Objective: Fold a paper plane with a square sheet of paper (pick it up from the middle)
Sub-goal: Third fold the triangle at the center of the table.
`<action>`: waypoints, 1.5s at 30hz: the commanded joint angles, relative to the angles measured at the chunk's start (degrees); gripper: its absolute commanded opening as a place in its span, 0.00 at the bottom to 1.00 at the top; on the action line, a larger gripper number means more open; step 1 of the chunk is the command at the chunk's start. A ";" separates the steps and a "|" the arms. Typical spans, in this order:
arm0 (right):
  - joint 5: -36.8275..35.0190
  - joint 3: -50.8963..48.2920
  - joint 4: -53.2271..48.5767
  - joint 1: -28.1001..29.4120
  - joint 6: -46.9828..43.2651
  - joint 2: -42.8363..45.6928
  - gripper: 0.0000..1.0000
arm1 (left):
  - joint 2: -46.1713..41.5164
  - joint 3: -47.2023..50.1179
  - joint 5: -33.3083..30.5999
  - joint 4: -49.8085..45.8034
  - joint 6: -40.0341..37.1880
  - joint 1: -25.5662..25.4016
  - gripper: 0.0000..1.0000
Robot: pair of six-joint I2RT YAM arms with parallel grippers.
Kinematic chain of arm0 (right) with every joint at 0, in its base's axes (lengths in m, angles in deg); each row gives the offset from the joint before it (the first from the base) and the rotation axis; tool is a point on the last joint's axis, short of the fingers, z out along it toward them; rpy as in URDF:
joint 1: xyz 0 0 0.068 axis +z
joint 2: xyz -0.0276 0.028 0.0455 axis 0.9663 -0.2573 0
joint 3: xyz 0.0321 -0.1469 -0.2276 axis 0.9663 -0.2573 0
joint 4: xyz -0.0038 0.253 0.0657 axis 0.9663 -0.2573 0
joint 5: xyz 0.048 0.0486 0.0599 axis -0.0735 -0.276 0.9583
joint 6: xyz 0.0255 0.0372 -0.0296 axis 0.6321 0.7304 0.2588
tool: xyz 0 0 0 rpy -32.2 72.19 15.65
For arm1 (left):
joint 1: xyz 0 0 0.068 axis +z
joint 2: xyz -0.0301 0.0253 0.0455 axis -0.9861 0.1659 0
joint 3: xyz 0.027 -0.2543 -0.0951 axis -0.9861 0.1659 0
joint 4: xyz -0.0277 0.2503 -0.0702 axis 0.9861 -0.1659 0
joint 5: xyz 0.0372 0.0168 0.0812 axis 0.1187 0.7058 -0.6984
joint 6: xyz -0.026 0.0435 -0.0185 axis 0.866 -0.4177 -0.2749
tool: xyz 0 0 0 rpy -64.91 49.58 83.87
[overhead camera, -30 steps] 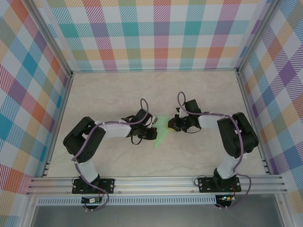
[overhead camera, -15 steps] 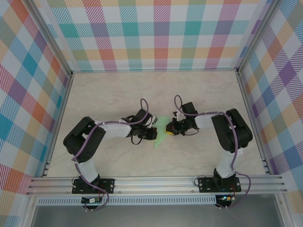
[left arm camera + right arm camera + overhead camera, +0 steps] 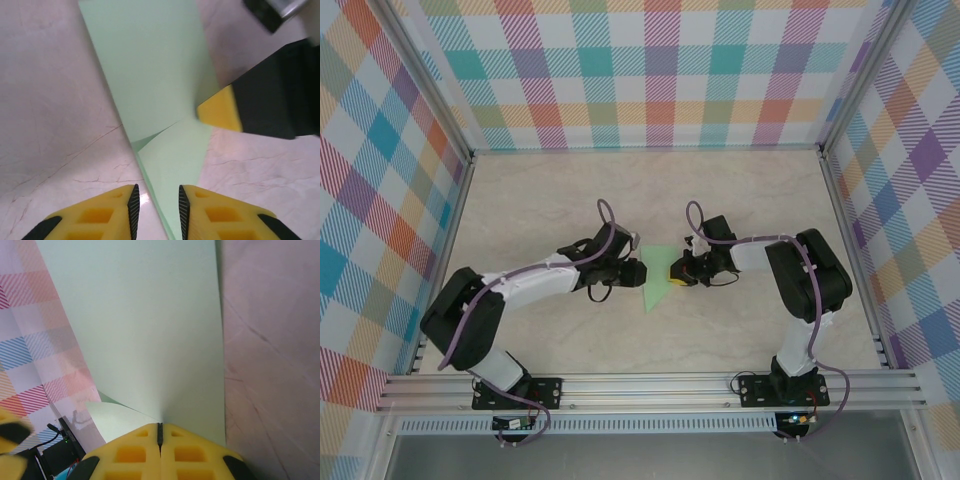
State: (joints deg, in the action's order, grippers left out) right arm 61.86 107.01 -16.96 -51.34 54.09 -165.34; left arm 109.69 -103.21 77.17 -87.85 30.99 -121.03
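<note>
At the near edge of the table [image 3: 720, 200] we see the two arms rise from their bases and bend inward, so that the hands meet around the middle of the table, about midway between its left and right edges. The paper plane [image 3: 658, 285] lies between them, a light green narrow wedge with its point toward the near edge and its broad end toward the far edge. The left hand [image 3: 638, 272] sits just beside the plane's left side; in its wrist view we find the left hand [image 3: 156, 192] with its yellow fingers [image 3: 210, 210] parted by a narrow gap, the thin end of the plane [image 3: 150, 75] running down into that gap and a crease crossing the sheet. The right hand [image 3: 675, 272] is at the plane's right side, one yellow fingertip [image 3: 220, 110] on the paper's edge. From its own wrist we see the right hand [image 3: 160, 427] closed tight, pinching the plane [image 3: 150, 330], whose sheet spreads away from the seam. Beyond the table's far edge stands the plaid wall [image 3: 660, 70].
</note>
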 commanded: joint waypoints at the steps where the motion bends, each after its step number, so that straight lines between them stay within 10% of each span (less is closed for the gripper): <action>1: -3.40 -0.07 -3.01 0.43 0.29 -1.28 0.03 | -3.54 2.30 1.68 1.34 4.87 0.07 0.24; 10: -3.71 0.48 -4.45 0.42 -0.04 -1.28 0.04 | 5.42 1.97 15.12 15.08 12.69 -4.69 0.14; 45: -6.18 0.88 -7.33 0.40 -1.86 -1.63 0.05 | 6.86 11.33 11.84 6.59 10.84 -5.46 0.13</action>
State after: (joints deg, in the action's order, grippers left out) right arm 60.52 108.14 -19.52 -50.97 53.61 -165.34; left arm 117.43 -93.90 87.93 -73.97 43.55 -126.17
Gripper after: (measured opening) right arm 0.046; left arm 0.128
